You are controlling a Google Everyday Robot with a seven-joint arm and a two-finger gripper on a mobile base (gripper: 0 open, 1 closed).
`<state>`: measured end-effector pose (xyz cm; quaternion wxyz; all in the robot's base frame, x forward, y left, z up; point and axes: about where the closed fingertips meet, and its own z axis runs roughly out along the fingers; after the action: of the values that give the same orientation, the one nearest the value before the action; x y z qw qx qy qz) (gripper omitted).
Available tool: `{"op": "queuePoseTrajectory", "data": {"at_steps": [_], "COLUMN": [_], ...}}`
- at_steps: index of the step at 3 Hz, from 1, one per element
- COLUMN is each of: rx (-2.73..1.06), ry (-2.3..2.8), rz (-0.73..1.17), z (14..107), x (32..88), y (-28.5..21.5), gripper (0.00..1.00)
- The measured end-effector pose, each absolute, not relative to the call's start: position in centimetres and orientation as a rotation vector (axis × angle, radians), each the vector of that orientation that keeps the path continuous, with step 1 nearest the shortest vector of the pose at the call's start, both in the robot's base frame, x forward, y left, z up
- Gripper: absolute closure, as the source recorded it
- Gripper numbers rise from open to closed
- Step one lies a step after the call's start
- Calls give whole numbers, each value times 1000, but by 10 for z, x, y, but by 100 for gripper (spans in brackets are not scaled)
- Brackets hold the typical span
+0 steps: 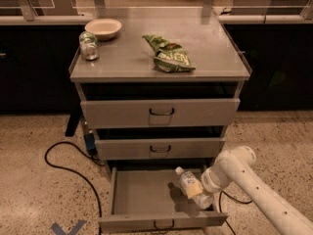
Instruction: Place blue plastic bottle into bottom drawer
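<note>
Blue plastic bottle (190, 184) tilts in the gripper (204, 199) over the bottom drawer (137, 196).

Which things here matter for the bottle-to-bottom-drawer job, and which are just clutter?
In play: bottom drawer, open; blue plastic bottle; gripper, holding it over the drawer's right side.
Just lying about: bowl, green-topped can, chip bag on the cabinet top; cable on the floor.

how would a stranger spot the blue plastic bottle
Find the grey cabinet and its open bottom drawer. Over its right side the gripper holds the blue plastic bottle, tilted; its white cap and pale label set it apart from the green-topped can on top.
</note>
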<state>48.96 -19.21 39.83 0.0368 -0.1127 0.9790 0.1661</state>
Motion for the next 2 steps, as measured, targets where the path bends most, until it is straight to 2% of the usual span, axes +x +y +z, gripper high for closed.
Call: {"op": "queuePoseTrajectory", "data": {"at_steps": [1, 2], "rx": [-455, -437], "ry": [3061, 3111], "rz": [614, 597], "z": [368, 346], "x": [527, 540], "y": [-161, -159], "gripper": [100, 100]}}
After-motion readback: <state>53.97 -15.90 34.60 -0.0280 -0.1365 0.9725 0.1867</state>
